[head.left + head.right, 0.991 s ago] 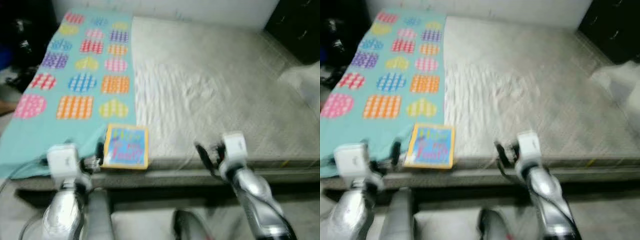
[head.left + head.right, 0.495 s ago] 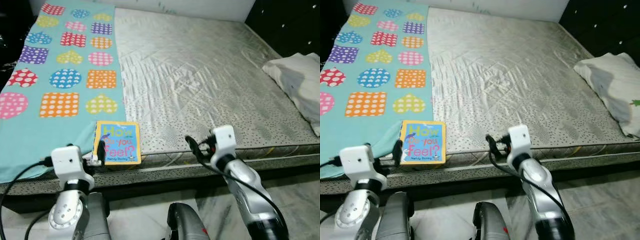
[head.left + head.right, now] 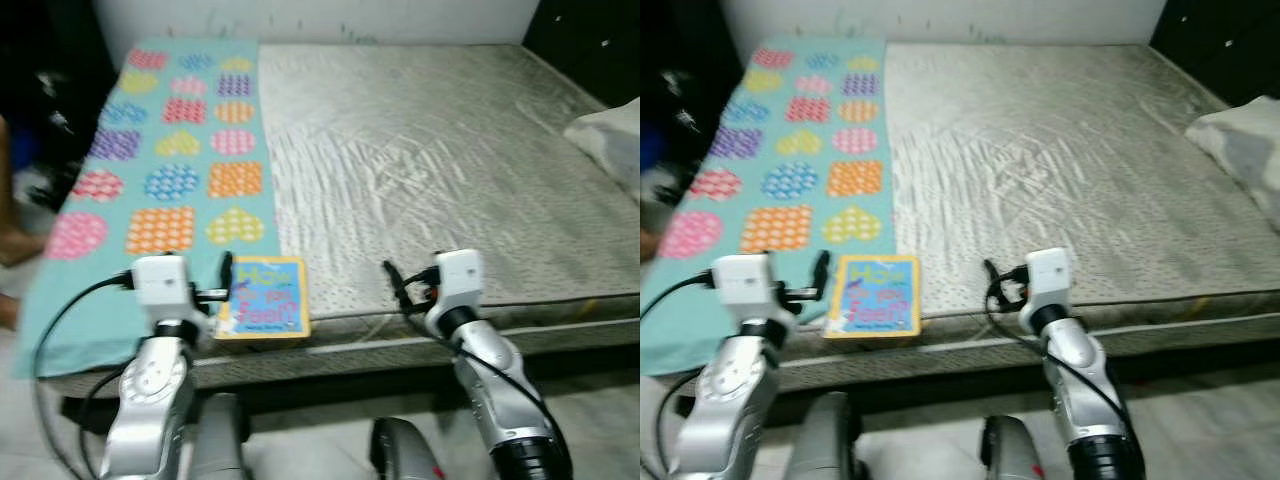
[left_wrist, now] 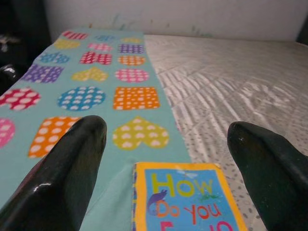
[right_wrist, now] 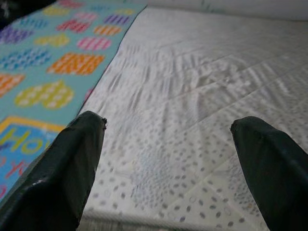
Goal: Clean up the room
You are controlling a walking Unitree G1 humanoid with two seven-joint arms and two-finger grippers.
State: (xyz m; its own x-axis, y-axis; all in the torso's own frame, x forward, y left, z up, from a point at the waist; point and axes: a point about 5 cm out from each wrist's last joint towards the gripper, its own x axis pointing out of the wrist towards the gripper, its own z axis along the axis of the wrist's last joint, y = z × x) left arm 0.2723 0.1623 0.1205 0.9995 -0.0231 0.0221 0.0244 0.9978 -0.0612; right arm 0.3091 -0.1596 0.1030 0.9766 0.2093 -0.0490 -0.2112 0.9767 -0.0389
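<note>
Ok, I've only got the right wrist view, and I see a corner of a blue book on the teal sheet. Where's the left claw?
Observer: The left claw is open and facing the book, with nothing held between its fingers.
Operator: Where does the book sit on the bed?
Observer: At the near edge of the mattress, on the sheet's near right corner.
Operator: Anything else to tidy?
Observer: A white pillow lies at the mattress's right side, well away from the right claw.
</note>
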